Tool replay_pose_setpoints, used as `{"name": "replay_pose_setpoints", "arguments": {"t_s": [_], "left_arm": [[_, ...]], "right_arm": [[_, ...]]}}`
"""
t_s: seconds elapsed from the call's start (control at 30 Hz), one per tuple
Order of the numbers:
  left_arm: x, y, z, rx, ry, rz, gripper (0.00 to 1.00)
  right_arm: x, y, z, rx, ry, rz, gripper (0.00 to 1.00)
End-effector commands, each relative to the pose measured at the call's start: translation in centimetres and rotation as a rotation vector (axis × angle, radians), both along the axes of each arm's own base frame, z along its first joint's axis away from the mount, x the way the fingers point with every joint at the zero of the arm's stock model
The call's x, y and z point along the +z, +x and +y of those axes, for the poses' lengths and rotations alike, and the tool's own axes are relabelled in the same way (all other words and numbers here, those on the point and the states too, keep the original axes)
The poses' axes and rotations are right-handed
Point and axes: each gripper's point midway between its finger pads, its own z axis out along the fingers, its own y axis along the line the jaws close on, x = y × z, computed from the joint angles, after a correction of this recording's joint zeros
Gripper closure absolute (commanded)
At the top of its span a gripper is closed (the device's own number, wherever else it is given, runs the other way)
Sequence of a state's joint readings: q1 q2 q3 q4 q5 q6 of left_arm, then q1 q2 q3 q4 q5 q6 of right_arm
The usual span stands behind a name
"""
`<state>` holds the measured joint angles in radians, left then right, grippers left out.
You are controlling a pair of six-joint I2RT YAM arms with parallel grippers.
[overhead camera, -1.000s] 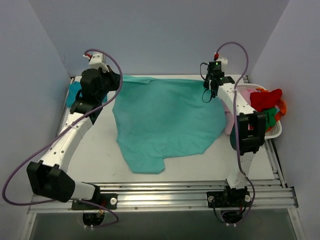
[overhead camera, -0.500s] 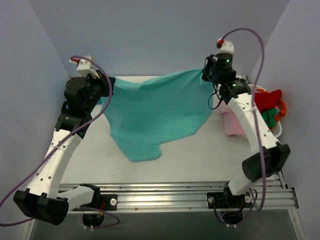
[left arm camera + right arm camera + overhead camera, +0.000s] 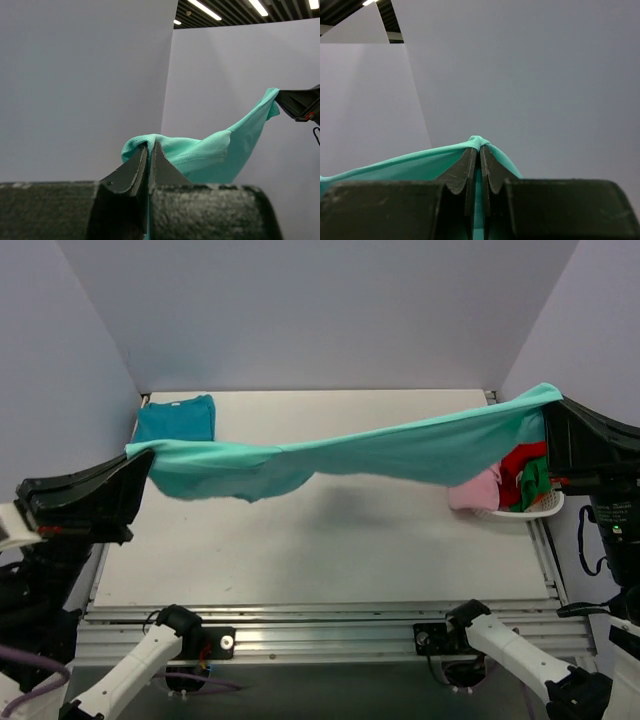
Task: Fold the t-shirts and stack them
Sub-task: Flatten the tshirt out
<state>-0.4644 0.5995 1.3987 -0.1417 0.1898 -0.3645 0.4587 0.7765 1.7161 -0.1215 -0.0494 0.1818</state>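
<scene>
Turquoise t-shirt (image 3: pixel 400 450) taut, pinched in left end effector (image 3: pixel 149 149) and right end effector (image 3: pixel 479 150).

Both arms are reaching high, sitting close under the top camera. The left gripper (image 3: pixel 145 455) is hanging at the left edge, tips pointing inward to the right. The right gripper (image 3: pixel 548 408) is hanging at the right edge, tips pointing left. Both wrists are tilting upward. The left fingers (image 3: pixel 132 167) are pressing together, pinching a fold of the turquoise t-shirt (image 3: pixel 400 450). The right fingers (image 3: pixel 462 172) are clamping its opposite end the same way. The lower links are angling outward from both bases.
</scene>
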Motion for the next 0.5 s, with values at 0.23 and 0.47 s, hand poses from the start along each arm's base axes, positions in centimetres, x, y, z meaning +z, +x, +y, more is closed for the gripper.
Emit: {"name": "replay_pose_setpoints", "arguments": {"t_s": [0.23,0.47], "left_arm": [[-0.1,5.8,-0.3,0.134,0.012,0.072,0.98],[-7.7,18.8,-3.3,0.289,0.135,0.322,0.98]], "right_arm": [[-5.3,14.4,3.8,-0.161,-0.124,0.282,1.00],[-19.5,27.5,4.9,-0.305,-0.199,0.594,1.00]]}}
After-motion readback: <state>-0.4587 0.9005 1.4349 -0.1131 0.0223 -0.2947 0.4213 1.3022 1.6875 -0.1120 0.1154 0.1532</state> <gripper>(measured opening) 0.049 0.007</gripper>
